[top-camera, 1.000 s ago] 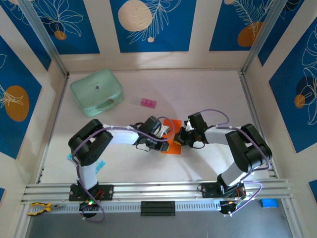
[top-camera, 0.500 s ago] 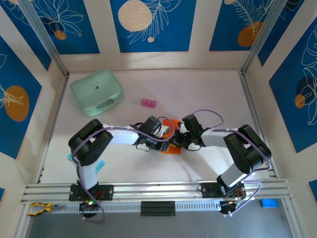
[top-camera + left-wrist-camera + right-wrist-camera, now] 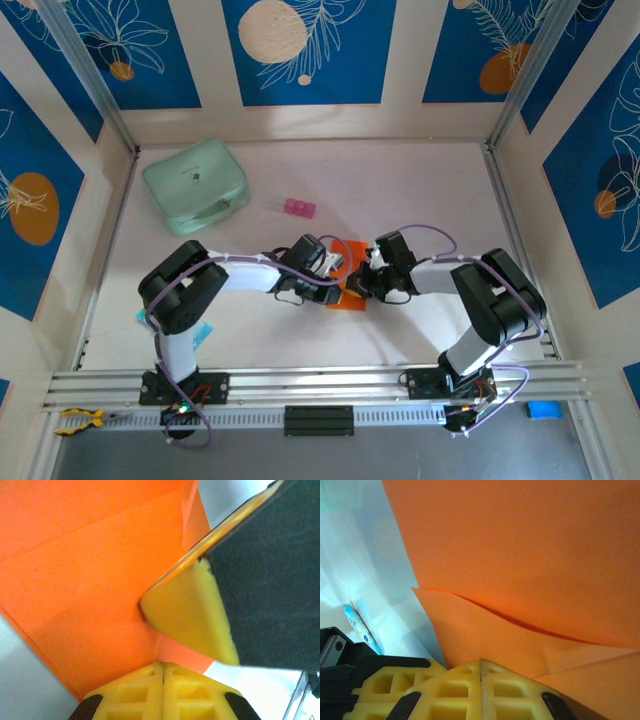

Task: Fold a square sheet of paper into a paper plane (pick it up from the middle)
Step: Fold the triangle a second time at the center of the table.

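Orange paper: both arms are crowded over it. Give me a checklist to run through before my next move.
1. State of left pincer: ok, shut, pads meeting at the paper edge.
2. State of right pincer: ok, shut, pads meeting.
3. Sheet actually pinched between either pair of pads: cannot tell.
4. Folds already in the paper: ok, layered flaps and creases show in both wrist views.
5. Room between the pincers: not ok, the right one's pad sits just above the left one's, against the paper.
6. Pink block and green case away from the paper: ok.
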